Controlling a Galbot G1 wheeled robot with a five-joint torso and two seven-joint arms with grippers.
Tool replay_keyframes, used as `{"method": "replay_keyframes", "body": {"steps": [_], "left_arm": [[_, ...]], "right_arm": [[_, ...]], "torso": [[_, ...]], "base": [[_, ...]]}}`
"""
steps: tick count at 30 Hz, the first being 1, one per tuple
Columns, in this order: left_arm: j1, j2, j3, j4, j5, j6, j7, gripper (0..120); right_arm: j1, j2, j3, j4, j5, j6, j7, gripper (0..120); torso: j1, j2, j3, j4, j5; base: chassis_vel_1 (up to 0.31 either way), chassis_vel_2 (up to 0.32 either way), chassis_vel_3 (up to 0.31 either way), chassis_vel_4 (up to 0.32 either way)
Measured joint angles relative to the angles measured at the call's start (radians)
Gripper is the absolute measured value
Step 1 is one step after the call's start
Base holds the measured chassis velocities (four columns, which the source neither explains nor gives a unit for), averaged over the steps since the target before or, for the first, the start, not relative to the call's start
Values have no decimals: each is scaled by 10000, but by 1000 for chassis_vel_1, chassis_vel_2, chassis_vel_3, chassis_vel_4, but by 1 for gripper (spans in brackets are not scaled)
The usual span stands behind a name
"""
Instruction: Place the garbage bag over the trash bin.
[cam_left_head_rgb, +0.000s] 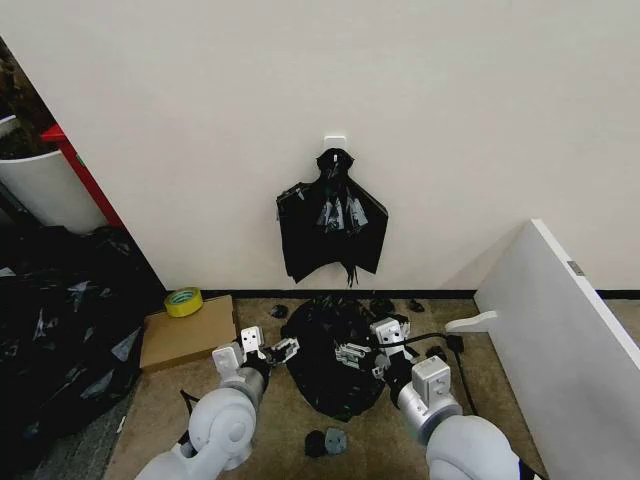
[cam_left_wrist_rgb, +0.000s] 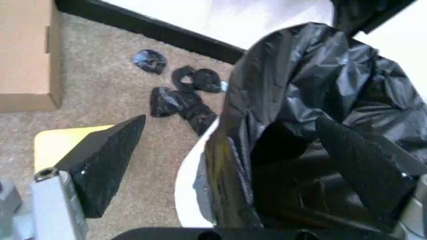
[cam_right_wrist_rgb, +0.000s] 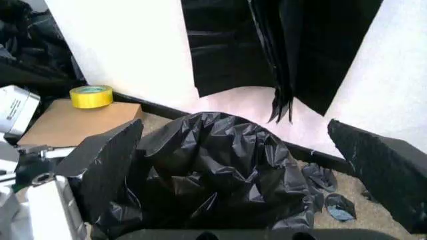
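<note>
On the brown carpet just before the robot, the left gripper (cam_left_head_rgb: 277, 350) and right gripper (cam_left_head_rgb: 362, 355), both with fingers spread apart, flank the garbage bag (cam_left_head_rgb: 335, 350), which stands upright, mouth upward, draped over the trash bin (cam_left_wrist_rgb: 190, 185) (only a white sliver shows). Beyond, a cardboard box (cam_left_head_rgb: 187, 332) carries yellow tape (cam_left_head_rgb: 183, 301); a bunch of black bags (cam_left_head_rgb: 332, 222) hangs on the white wall.

Garbage bag (cam_left_head_rgb: 335, 360): glossy black, crinkled, with grey highlights. Trash bin (cam_left_wrist_rgb: 189, 187): white where it shows under the bag. Bunch of bags on wall (cam_left_head_rgb: 332, 222): black. Tape roll (cam_left_head_rgb: 183, 301): yellow. Cardboard box (cam_left_head_rgb: 185, 335): tan. Carpet (cam_left_head_rgb: 280, 420): mottled brown-beige. Wall (cam_left_head_rgb: 300, 90): off-white. Skirting (cam_left_wrist_rgb: 147, 27): black.
</note>
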Motion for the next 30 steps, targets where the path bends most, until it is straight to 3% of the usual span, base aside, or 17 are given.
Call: {"method": "replay_keyframes", "body": {"steps": [3, 5, 6, 9, 11, 12, 13, 15, 17, 21, 26, 30], "left_arm": [[145, 31, 10, 16, 689, -683, 743, 100], [364, -18, -19, 23, 2535, -1942, 1540, 100], [364, -18, -19, 23, 2535, -1942, 1540, 100], [959, -121, -172, -23, 5010, -3779, 2330, 100], [1626, -246, -318, -196, 6247, -4854, 2541, 100], [1767, -280, -364, -229, 6465, -5002, 2575, 100], [2364, -376, -630, -350, 7205, -5465, 2690, 100], [2549, -416, -746, -383, 7386, -5584, 2723, 100], [3580, -856, -1632, -721, 8248, -6298, 2908, 100], [4728, -1518, -2809, -1129, 9819, -7486, 3077, 100], [5430, -1842, -3060, -1323, 10421, -8246, 3227, 100], [5581, -1921, -2952, -1348, 10431, -8385, 3267, 100]], "right_arm": [[-130, 105, 215, 17, -9, 143, -25, 100], [-401, 459, 729, -104, -287, 753, -213, 100], [-401, 459, 729, -104, -287, 753, -213, 100], [-1115, 1223, 1658, -837, -1077, 2607, -704, 100], [-1696, 1962, 2308, -1532, -1519, 4568, -1318, 100], [-1797, 2084, 2405, -1647, -1552, 4950, -1479, 100], [-2180, 2560, 2735, -1978, -1839, 6086, -2068, 100], [-2275, 2701, 2820, -2068, -1983, 6374, -2231, 100], [-2747, 3572, 3358, -2545, -3015, 7888, -2866, 100], [-3676, 4453, 4149, -2759, -4076, 9109, -3007, 100], [-4440, 4790, 4474, -2578, -4157, 9564, -2946, 100], [-4625, 4842, 4526, -2529, -4217, 9741, -2881, 100]], "torso": [[0, 0, 0, 1, 0], [0, 0, 0, 1, -1], [0, 0, 0, 1, -1], [0, 0, 0, -1, 0], [0, 0, 0, -2, 4], [0, 0, -1, -2, 2], [0, 0, -1, -5, -2], [0, 0, -1, -5, -3], [-1, 0, -2, 3, 3], [-1, 1, -2, -1, 3], [-1, 1, -1, 0, 0], [-1, 1, -1, 0, 0]], "base": [[0, 0, 0, 0], [0, 0, 0, 0], [0, 0, 0, 0], [0, 0, 0, 0], [0, 0, 0, 0], [0, 0, 0, 0], [0, 0, 0, 0], [0, 0, 0, 0], [0, 0, 0, 0], [0, 0, 0, 0], [0, 0, 0, 0], [0, 0, 0, 0]]}}
